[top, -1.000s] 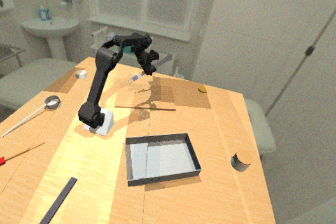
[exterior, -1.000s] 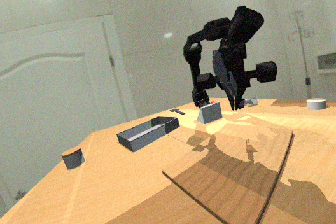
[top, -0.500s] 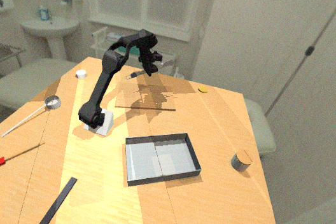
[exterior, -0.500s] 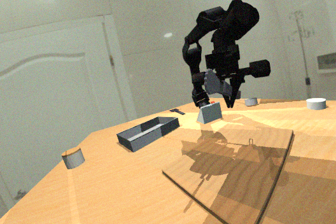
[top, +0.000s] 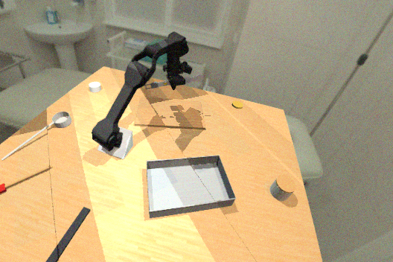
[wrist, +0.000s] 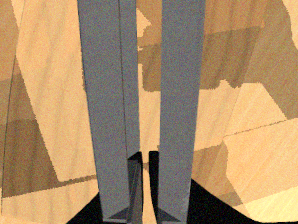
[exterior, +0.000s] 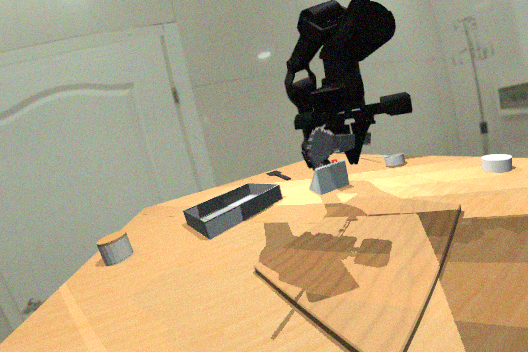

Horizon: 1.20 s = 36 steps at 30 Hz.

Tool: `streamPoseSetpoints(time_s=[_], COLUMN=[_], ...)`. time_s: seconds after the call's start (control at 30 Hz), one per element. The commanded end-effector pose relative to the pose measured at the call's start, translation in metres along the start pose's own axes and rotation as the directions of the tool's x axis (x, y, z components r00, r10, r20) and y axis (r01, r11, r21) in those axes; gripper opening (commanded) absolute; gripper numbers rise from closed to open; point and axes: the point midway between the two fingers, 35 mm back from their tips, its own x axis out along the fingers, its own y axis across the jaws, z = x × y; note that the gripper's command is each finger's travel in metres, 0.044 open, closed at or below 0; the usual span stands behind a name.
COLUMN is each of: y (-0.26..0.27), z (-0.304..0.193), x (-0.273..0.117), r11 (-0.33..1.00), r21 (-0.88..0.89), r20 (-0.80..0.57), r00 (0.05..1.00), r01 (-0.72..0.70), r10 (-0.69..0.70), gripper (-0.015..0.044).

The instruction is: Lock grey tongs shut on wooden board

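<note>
Tongs point(top: 152, 86) point(exterior: 322, 145) point(wrist: 181, 100): grey, in the pincer point(top: 179, 80) point(exterior: 332, 156) point(wrist: 145, 160), raised above the desk point(top: 123, 220) point(exterior: 175, 301) — a gap between the two arms. Roasting tin point(top: 179, 187) point(exterior: 225, 223): rectangular, dark-walled, pale inside, upright. Wooden board point(top: 171, 127) point(exterior: 390, 286) point(wrist: 70, 100): thin, flat — dark-edged.

2 views share the tin; wrist faces downward.
</note>
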Motion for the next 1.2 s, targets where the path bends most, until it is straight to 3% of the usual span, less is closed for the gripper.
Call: streamPoseSetpoints(time_s=[0.0, 1.17], y=[0.001, 0.005], z=[-0.001, 0.002], x=[-0.002, 0.046], r11=[1.000, 1.000], r21=[0.004, 0.018], r20=[-0.009, -0.043], r00=[1.000, 0.999], r01=[-0.003, -0.025], r10=[0.003, 0.026], gripper=[-0.0150, -0.0150])
